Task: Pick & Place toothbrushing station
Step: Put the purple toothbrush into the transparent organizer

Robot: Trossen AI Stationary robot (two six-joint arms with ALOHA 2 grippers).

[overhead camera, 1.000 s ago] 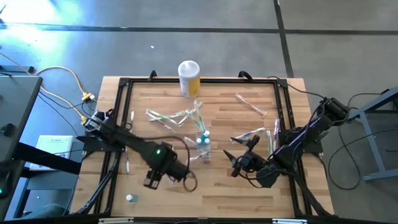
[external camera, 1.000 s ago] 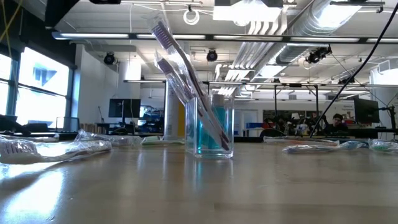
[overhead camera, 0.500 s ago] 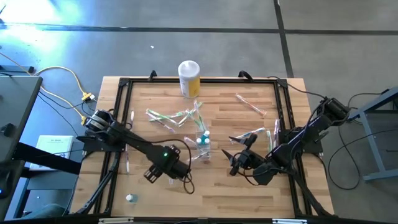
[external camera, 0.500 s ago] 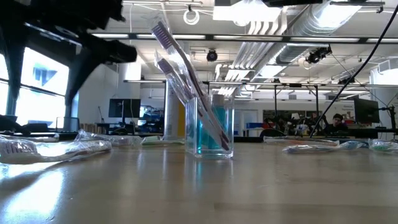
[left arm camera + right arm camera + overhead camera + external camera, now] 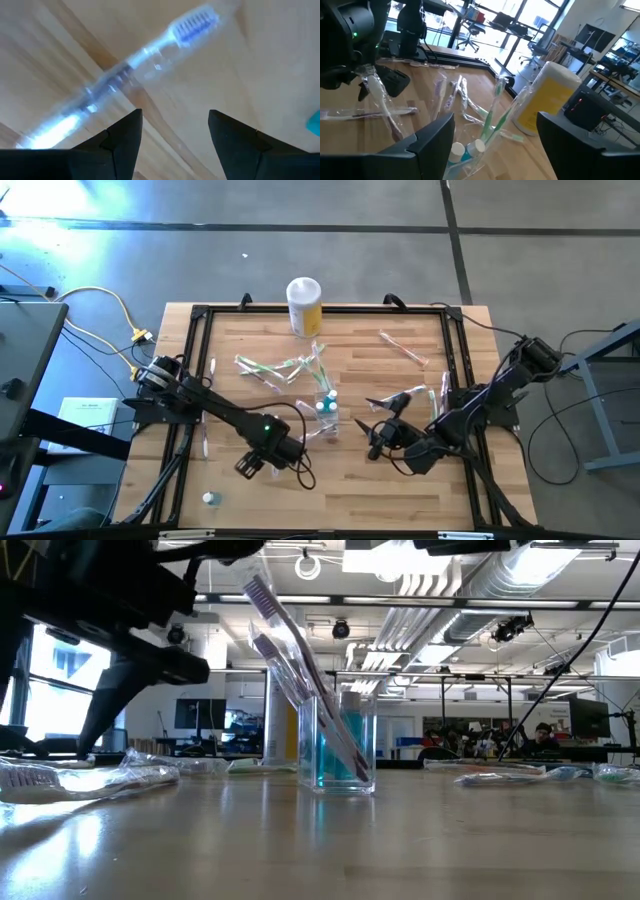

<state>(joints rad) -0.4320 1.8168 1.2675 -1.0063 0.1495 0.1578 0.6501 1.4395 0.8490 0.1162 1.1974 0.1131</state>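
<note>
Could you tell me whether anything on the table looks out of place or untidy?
Yes. Only a few toothbrushes stand in the clear cup; the rest lie scattered on the table, with a tangle behind the cup, some toward the far right and one flat under the left end effector.

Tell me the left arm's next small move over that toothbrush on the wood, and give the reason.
Probably lower straight down and close. The left gripper is open, empty, and pointed down at the table, with a wrapped toothbrush lying flat on the wood just beyond its fingertips. The clear cup already holds brushes, so this loose one looks like the next pick. The right gripper waits open beside the cup.
</note>
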